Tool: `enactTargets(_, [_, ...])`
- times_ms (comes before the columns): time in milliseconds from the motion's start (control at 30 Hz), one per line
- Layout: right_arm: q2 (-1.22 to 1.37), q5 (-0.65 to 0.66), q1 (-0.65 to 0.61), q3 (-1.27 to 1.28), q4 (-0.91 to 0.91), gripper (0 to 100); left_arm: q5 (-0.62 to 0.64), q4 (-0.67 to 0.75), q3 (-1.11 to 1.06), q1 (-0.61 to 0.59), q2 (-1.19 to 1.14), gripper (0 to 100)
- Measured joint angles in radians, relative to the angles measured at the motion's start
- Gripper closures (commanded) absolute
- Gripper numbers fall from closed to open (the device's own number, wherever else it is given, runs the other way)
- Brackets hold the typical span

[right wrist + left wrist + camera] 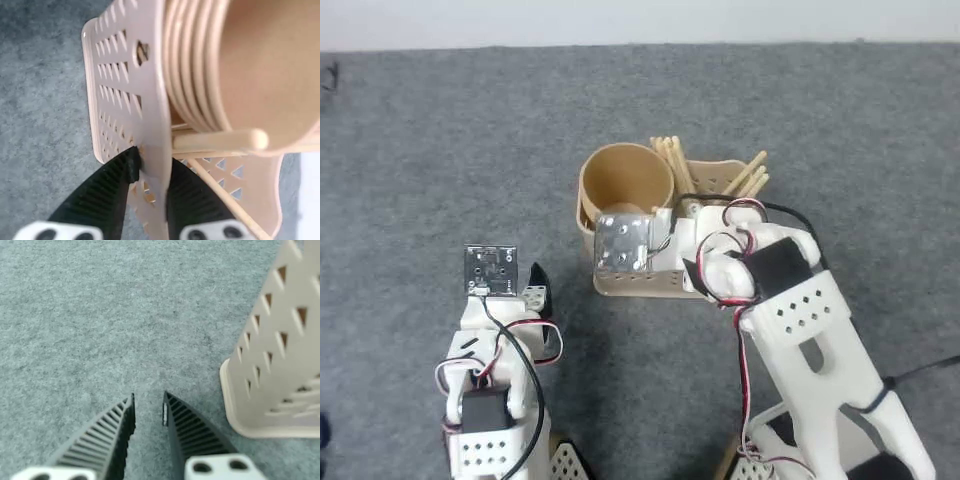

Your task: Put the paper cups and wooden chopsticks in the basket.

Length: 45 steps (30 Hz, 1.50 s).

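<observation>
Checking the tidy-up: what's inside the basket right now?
A stack of paper cups and several wooden chopsticks. The right gripper clamps the basket wall; its arm hides part of the inside.

Matt plastic basket (640, 285), smooth paper cups (625, 180), wooden chopsticks (750, 176), rough carpet (440, 150).

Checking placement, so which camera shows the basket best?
The high view: most of the basket, paper cups and wooden chopsticks inside. The left wrist view catches one perforated corner; the right wrist view, a wall pinched by the right gripper.
</observation>
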State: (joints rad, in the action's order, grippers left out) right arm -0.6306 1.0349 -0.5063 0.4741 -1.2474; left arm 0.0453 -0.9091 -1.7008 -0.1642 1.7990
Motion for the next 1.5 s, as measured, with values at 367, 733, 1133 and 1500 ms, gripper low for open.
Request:
enactTargets(367, [-0.137, -0.18, 0.003, -0.057, 0.009, 76.4, 0.0, 0.0, 0.0, 0.0, 0.0, 91])
enactTargets(733, [-0.157, -0.4, 0.193, -0.227, 0.026, 96.9, 0.0, 0.0, 0.0, 0.0, 0.0, 91])
enactTargets(1133, [-0.328, -1.036, 0.551, -0.198, -0.101, 98.6, 0.0, 0.0, 0.0, 0.002, 0.0, 91])
enactTargets(1500, [-0.822, -0.87, 0.566, 0.241, -0.124, 98.3, 0.0, 0.0, 0.0, 0.002, 0.0, 91])
